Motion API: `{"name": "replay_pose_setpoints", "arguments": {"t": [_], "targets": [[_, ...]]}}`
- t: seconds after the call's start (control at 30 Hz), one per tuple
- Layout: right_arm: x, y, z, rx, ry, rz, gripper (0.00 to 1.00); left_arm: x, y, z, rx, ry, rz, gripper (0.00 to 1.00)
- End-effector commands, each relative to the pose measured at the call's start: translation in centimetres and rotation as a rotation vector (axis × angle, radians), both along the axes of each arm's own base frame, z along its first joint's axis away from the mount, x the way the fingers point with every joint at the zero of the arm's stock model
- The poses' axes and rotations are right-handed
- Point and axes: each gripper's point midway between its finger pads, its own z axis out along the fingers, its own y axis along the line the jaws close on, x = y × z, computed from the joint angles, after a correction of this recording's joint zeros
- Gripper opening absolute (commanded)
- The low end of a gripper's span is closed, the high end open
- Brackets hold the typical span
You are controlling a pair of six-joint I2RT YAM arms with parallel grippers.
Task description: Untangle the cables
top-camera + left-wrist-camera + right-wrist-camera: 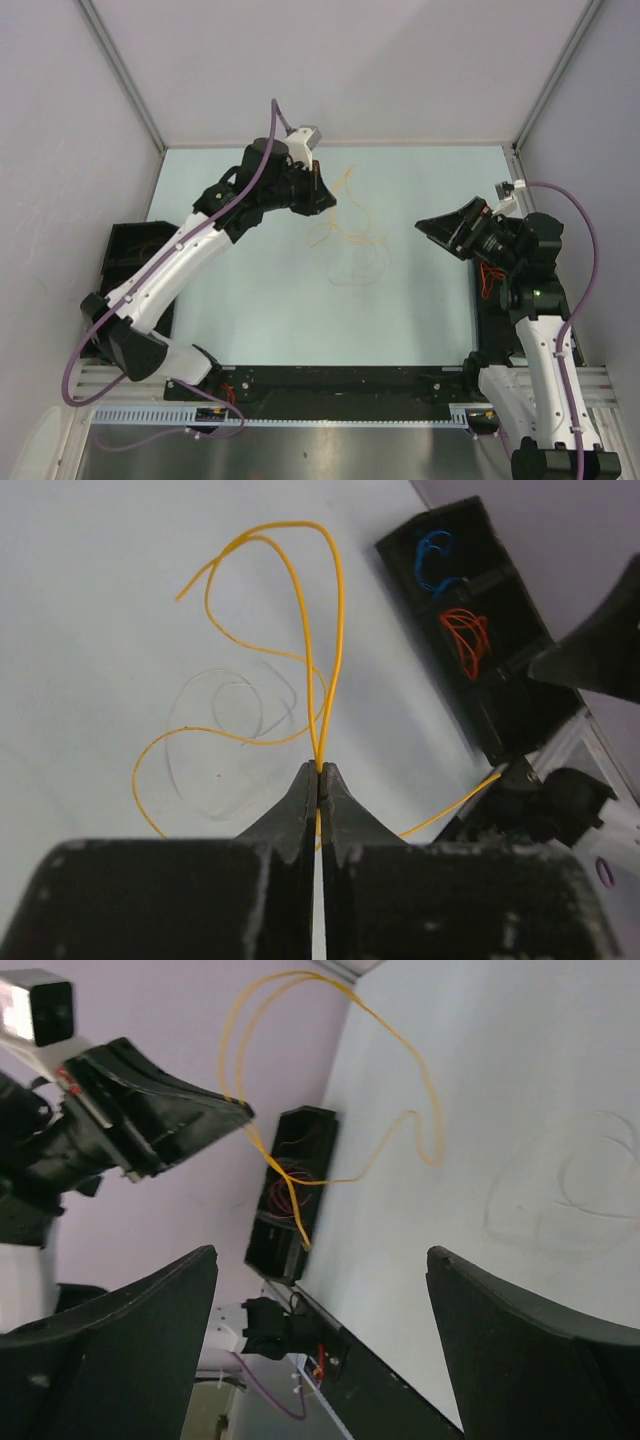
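Observation:
My left gripper (328, 199) is shut on a thin orange cable (303, 630), pinched between the tips (320, 771) and held above the table. The cable's loops hang free and also show in the right wrist view (405, 1055) and the top view (346, 186). A hair-fine pale cable (358, 262) lies curled on the table below; it shows in the left wrist view (232, 702) and the right wrist view (565, 1185). My right gripper (440, 228) is open and empty (321, 1252), to the right of the cables.
A black compartment tray (520, 695) on the right holds a blue cable (436, 564) and a red cable (466, 635). Another black tray (130, 250) stands at the left table edge, with thin wires in it (295, 1175). Grey walls enclose the table.

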Motion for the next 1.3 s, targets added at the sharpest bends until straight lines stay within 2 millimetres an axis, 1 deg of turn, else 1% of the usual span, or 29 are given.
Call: {"name": "replay_pose_setpoints", "arguments": {"t": [0.0,0.03,0.07,0.1,0.13,0.2,0.23,0.27,0.3,0.33,0.37,0.43,0.5,0.67,0.77,0.8,0.83,0.9,0.93,0.97,1.0,1.07,1.17,1.2,1.23,1.27], "targets": [[-2.5,2.8,7.1,0.13,-0.182,0.153,0.89,-4.1,-2.1,3.5,-0.117,-0.119,-0.265,0.0],[-2.9,3.5,7.9,0.144,-0.215,0.18,0.88,-4.4,-2.3,3.5,-0.115,-0.123,-0.278,0.0],[-2.5,3.7,8.2,0.156,-0.215,0.159,0.87,-4.7,-2.4,3.6,-0.117,-0.125,-0.29,0.0],[-2.5,4.0,8.4,0.172,-0.21,0.16,0.86,-4.9,-2.5,3.7,-0.119,-0.126,-0.299,0.0],[-2.9,4.9,8.6,0.181,-0.21,0.186,0.85,-5.3,-2.8,3.9,-0.124,-0.128,-0.309,0.0],[-2.3,5.7,8.4,0.188,-0.201,0.156,0.83,-5.8,-3.1,4.1,-0.128,-0.133,-0.324,0.0],[-3.0,6.9,8.4,0.193,-0.193,0.19,0.82,-6.2,-3.4,4.1,-0.131,-0.135,-0.333,0.0],[-2.1,7.1,8.1,0.196,-0.176,0.148,0.81,-6.4,-3.6,4.1,-0.133,-0.137,-0.336,0.0],[-2.0,7.6,8.1,0.201,-0.172,0.146,0.81,-6.5,-3.6,4.1,-0.133,-0.139,-0.332,0.0],[-2.7,8.6,8.2,0.21,-0.168,0.173,0.8,-6.8,-4.0,3.9,-0.139,-0.13,-0.339,0.0],[-2.0,8.8,8.2,0.216,-0.165,0.135,0.8,-7.0,-4.1,3.8,-0.141,-0.128,-0.345,0.0],[-2.0,9.3,8.7,0.23,-0.176,0.121,0.79,-7.3,-4.4,3.7,-0.143,-0.129,-0.346,0.0],[-1.5,9.7,8.6,0.235,-0.163,0.082,0.76,-7.8,-4.6,3.8,-0.153,-0.126,-0.357,0.0],[-0.2,9.4,8.6,0.228,-0.166,-0.009,0.74,-8.8,-5.2,3.6,-0.158,-0.123,-0.383,0.0],[0.3,9.4,8.2,0.214,-0.156,-0.032,0.72,-9.3,-5.4,3.3,-0.16,-0.12,-0.396,0.0],[0.5,9.6,7.8,0.206,-0.145,-0.034,0.71,-9.6,-5.5,3.3,-0.165,-0.12,-0.406,0.0],[0.8,9.6,7.5,0.2,-0.137,-0.044,0.68,-9.7,-5.6,3.3,-0.167,-0.121,-0.409,0.0],[0.9,10.0,7.2,0.189,-0.13,-0.041,0.65,-10.0,-5.8,3.0,-0.166,-0.117,-0.416,0.0],[1.1,10.1,7.0,0.184,-0.123,-0.049,0.58,-9.9,-5.8,3.0,-0.167,-0.116,-0.414,0.0],[1.2,10.1,7.0,0.177,-0.123,-0.052,0.54,-10.1,-6.0,3.0,-0.174,-0.117,-0.421,0.01],[1.2,10.2,6.8,0.169,-0.118,-0.056,0.49,-10.3,-6.1,2.8,-0.173,-0.111,-0.43,0.0],[1.3,10.5,6.4,0.152,-0.108,-0.056,0.43,-10.4,-6.2,2.8,-0.171,-0.113,-0.434,0.0],[1.3,10.7,6.2,0.145,-0.1,-0.052,0.29,-10.6,-6.4,2.6,-0.169,-0.113,-0.441,0.0],[1.3,10.8,6.1,0.143,-0.102,-0.051,0.09,-10.6,-6.4,2.5,-0.166,-0.111,-0.44,0.0],[1.2,10.7,6.3,0.145,-0.105,-0.054,0.0,-10.5,-6.4,2.3,-0.163,-0.108,-0.433,0.0],[1.1,10.6,6.5,0.145,-0.107,-0.057,0.0,-10.3,-6.4,2.0,-0.155,-0.098,-0.424,0.05]]}}
